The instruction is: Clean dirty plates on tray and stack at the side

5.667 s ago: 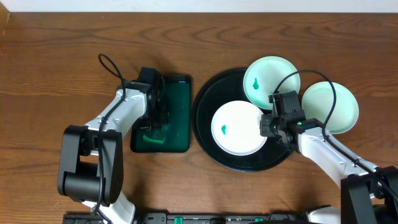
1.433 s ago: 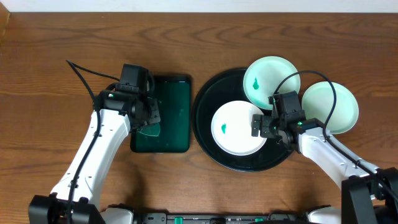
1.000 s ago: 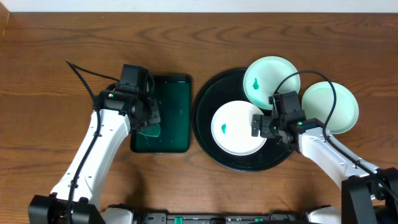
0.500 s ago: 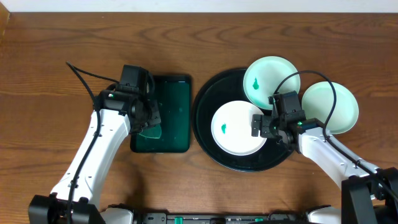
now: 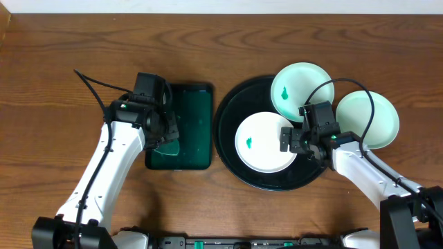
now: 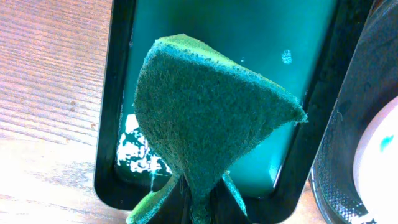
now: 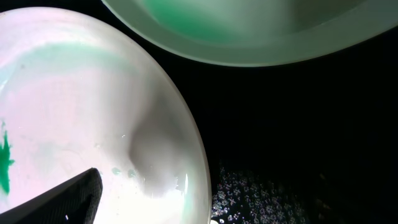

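Green scouring pad (image 6: 205, 118) over dark green rectangular tray (image 5: 197, 111).
Clamped in left claw (image 6: 199, 202); right claw (image 5: 287, 140) spread wide at near round white plate (image 5: 259, 142) on glossy black round tray (image 5: 227, 117).

plates (image 5: 264, 142) white, green smear | tray (image 5: 227, 131) black | sponge (image 6: 205, 118) green, perhaps yellow-edged

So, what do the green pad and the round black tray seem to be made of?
The green pad looks like a fibrous scouring sponge: rough matted face, paler foam layer at its edge. The round black tray is probably glossy plastic, though lacquered metal is possible: its surface gives speckled reflections.
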`<state>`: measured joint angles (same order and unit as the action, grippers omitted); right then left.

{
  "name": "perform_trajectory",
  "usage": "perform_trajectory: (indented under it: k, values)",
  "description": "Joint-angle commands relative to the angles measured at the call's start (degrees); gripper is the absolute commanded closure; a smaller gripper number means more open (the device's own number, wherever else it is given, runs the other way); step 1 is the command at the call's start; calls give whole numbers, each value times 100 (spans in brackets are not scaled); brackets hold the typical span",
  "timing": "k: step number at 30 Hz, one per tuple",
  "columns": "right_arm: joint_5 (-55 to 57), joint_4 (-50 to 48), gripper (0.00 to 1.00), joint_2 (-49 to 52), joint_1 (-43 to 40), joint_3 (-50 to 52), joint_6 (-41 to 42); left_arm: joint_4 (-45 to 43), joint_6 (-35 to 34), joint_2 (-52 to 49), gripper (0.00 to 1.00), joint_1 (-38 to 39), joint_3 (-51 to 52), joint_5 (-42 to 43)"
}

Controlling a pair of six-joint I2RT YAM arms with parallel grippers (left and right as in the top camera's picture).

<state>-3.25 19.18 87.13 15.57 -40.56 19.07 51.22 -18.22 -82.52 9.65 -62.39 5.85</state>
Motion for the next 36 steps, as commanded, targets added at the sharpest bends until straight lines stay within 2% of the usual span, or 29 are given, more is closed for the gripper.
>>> perform_trajectory:
  k: [1, 36]
  values:
    - [-24, -11, 1, -61, -4, -59, 17, 17, -52, -33, 93, 9, -160, 11]
    - [15, -315, 1, -61, -9, -59, 17, 20, -26, -33, 93, 9, -160, 7]
